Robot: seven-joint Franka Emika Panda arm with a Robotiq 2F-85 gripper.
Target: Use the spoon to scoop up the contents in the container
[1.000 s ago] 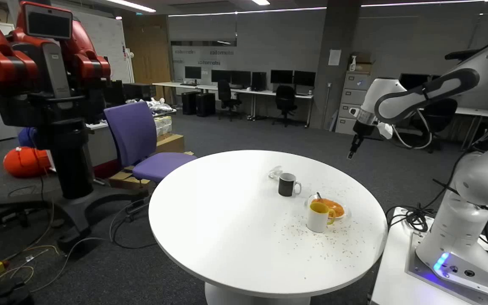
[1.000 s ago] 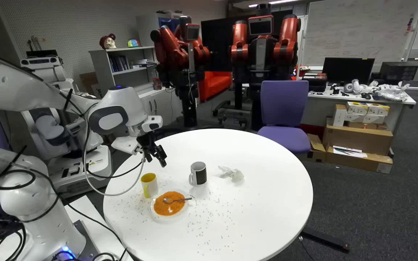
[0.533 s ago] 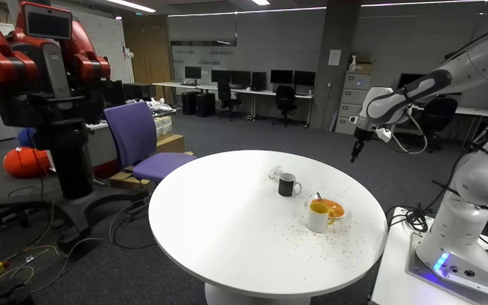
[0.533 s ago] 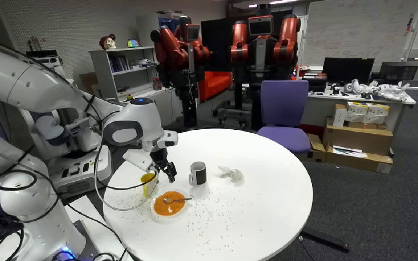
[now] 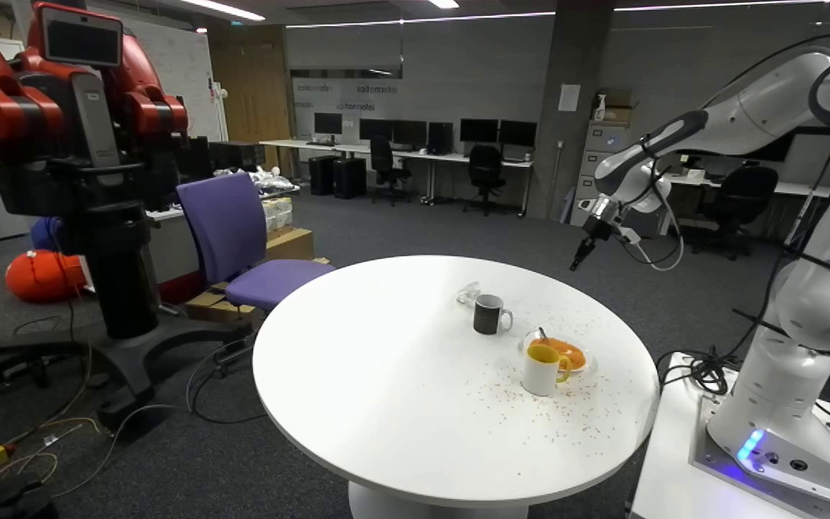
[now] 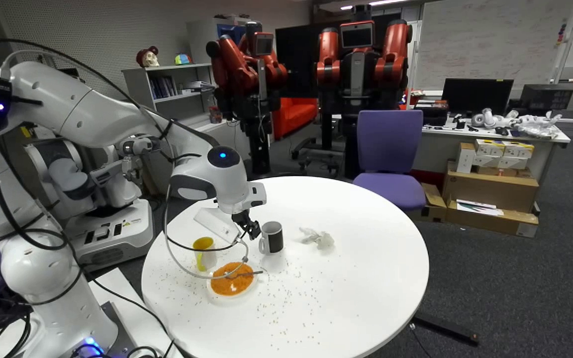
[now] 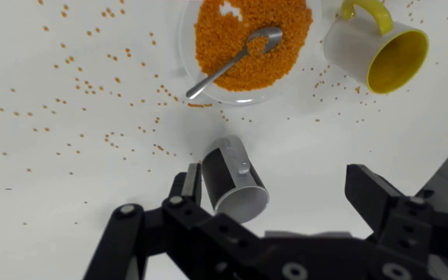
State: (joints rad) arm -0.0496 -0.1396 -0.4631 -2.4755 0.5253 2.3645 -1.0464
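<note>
At the far side of the wrist view, well apart from the wide-spread gripper [image 7: 273, 175], the spoon [image 7: 237, 59] lay in the bowl [image 7: 187, 42], on orange grains [image 7: 224, 35]. A black-and-white mug [image 7: 228, 175] stood between, toward the left; a yellow-lined mug [image 7: 358, 48] stood right of the bowl. The spoon was grey, its head holding grains, its handle crossing the near rim.

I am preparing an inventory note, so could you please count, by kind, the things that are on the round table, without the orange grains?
Mugs, one yellow inside, one with a black panel: 2
Shallow dish: 1
Spoon: 1
Crumpled see-through item: 1
Total: 5
</note>
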